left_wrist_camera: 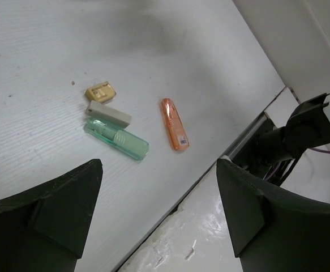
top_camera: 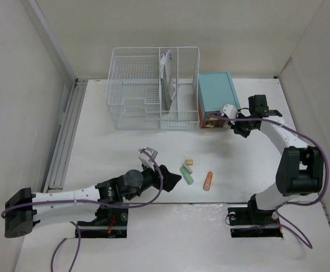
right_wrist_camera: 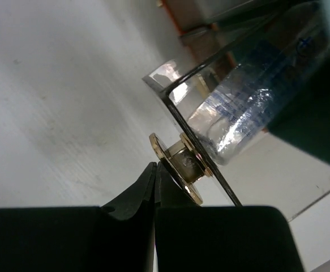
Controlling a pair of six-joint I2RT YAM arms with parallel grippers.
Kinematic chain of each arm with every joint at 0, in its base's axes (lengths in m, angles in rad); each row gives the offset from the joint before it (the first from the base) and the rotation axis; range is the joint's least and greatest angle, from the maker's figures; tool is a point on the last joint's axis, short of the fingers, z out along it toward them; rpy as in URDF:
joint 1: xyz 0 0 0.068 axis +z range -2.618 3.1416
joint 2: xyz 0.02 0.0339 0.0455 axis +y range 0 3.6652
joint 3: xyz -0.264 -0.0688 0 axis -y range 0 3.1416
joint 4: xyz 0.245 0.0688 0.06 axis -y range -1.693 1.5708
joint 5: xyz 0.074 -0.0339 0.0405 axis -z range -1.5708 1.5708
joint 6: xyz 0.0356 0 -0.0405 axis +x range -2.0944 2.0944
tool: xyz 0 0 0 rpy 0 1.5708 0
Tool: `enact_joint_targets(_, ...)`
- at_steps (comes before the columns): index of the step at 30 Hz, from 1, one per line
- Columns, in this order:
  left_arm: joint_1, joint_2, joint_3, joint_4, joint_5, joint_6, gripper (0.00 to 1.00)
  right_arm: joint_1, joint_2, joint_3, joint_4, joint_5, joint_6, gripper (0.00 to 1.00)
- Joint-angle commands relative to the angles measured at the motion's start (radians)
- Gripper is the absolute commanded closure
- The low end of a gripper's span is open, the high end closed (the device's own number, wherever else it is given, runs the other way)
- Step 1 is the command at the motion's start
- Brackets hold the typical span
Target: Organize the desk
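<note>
Hovers with left gripper (left_wrist_camera: 158, 165) released short of green pen (left_wrist_camera: 117, 139), right gripper (right_wrist_camera: 155, 170) clenched; may drag beige stick (left_wrist_camera: 109, 114) touching green pen.

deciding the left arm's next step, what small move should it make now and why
Probably lower the left gripper straight toward the orange stick. Its fingers stand open and empty above the desk. The orange stick lies roughly between them and apart from the rest, while the green stick lies right beside the beige piece, so it looks like the harder pick.
</note>
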Motion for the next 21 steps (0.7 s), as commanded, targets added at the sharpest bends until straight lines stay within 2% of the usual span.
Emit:
enact_joint_targets(1,-0.006,0.016,0.029,0.070,0.002,0.020,0.21,-0.006,0.022,0.061,0.141,0.019,0.076,1.00)
enact_joint_targets(8,-0.006,0.043,0.018,0.099,0.002,0.000,0.21,-0.006,0.078,0.103,0.209,0.019,0.131,1.00)
enact_joint_targets(12,-0.006,0.117,0.018,0.108,0.002,-0.032,0.20,0.005,0.078,0.103,0.278,0.044,0.173,1.00)
enact_joint_targets(21,0.003,0.374,0.132,0.098,-0.008,-0.092,0.23,0.024,0.056,0.063,0.382,0.099,0.227,1.00)
